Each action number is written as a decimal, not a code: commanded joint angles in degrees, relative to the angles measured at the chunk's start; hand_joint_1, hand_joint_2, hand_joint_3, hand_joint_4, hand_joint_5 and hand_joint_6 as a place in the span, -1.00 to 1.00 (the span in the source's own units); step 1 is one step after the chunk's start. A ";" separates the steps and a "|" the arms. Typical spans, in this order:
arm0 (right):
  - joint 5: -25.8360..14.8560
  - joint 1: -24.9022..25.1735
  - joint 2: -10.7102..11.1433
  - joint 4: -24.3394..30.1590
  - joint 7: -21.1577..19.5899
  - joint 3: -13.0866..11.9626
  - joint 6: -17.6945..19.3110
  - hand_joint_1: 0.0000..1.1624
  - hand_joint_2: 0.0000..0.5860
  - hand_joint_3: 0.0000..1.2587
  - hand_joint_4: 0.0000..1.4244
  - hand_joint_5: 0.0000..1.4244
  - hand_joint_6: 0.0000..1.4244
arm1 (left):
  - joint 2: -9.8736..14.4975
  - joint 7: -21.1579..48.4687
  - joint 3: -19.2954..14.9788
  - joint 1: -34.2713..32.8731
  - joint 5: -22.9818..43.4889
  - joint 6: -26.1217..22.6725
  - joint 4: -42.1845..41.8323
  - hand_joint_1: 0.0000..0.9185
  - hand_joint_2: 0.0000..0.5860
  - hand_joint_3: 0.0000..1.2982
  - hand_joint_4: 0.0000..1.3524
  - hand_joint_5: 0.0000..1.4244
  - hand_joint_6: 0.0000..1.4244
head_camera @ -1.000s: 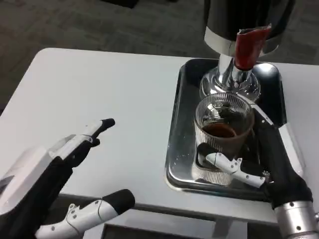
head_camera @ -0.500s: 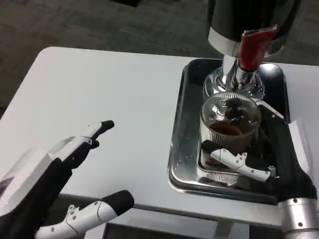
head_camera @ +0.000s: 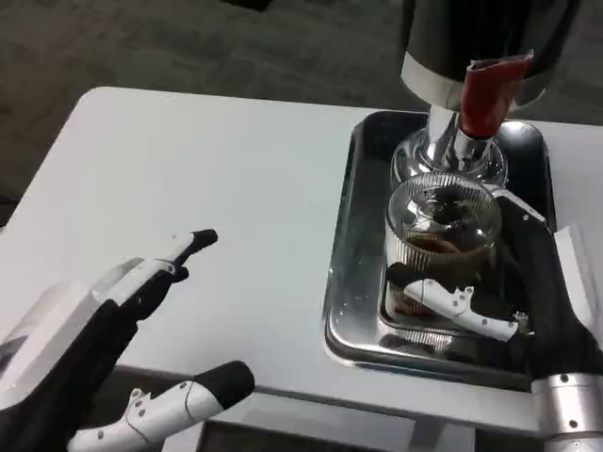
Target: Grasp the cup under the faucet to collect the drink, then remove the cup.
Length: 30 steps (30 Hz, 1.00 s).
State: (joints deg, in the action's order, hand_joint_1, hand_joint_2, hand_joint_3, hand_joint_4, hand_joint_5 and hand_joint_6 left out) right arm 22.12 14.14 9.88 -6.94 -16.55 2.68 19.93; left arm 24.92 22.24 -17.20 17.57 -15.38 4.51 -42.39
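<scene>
A clear ribbed cup [head_camera: 441, 235] with brown drink in it stands in the steel tray [head_camera: 356, 245], just in front of the red faucet lever [head_camera: 486, 96] of the chrome and black dispenser [head_camera: 471, 47]. My right hand [head_camera: 528, 301] wraps around the cup, its thumb across the cup's front and its fingers behind on the right. My left hand [head_camera: 104, 348] hovers open at the lower left over the white table [head_camera: 207, 179], its fingers spread and holding nothing.
The tray sits at the table's right side, with the dispenser's chrome base [head_camera: 450, 160] at its far end. The table's front edge runs just below my left hand. Dark carpet lies beyond the far edge.
The whole picture has shifted a little, so the camera moved. The cup in my right hand now sits slightly higher and nearer the faucet. My left hand has hardly moved.
</scene>
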 commanded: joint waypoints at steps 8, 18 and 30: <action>-0.20 -4.65 -0.08 2.85 0.72 -0.46 -0.15 0.43 -0.48 0.01 -0.08 0.15 0.07 | 0.12 -0.06 0.59 1.13 -0.81 -0.39 -1.61 -1.00 -0.85 -0.86 -0.90 -0.80 -0.96; -0.77 -8.69 -0.32 7.89 1.97 -0.86 -0.35 0.43 -0.48 0.01 -0.07 0.16 0.08 | -0.35 -0.07 1.09 1.59 -1.25 -0.49 -2.56 -1.00 -0.85 -0.86 -0.90 -0.80 -0.96; -1.54 -10.26 -0.12 11.22 4.20 -2.26 -0.89 0.42 -0.45 0.01 -0.07 0.17 0.13 | -0.36 -0.17 1.07 1.71 -1.24 -0.47 -2.46 -1.00 -0.85 -0.86 -0.90 -0.80 -0.96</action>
State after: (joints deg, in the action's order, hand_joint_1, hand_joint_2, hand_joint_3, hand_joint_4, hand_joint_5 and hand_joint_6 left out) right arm 20.95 4.73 9.81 3.72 -12.88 0.48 19.32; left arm 24.45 22.24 -16.27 18.35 -16.34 4.44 -44.49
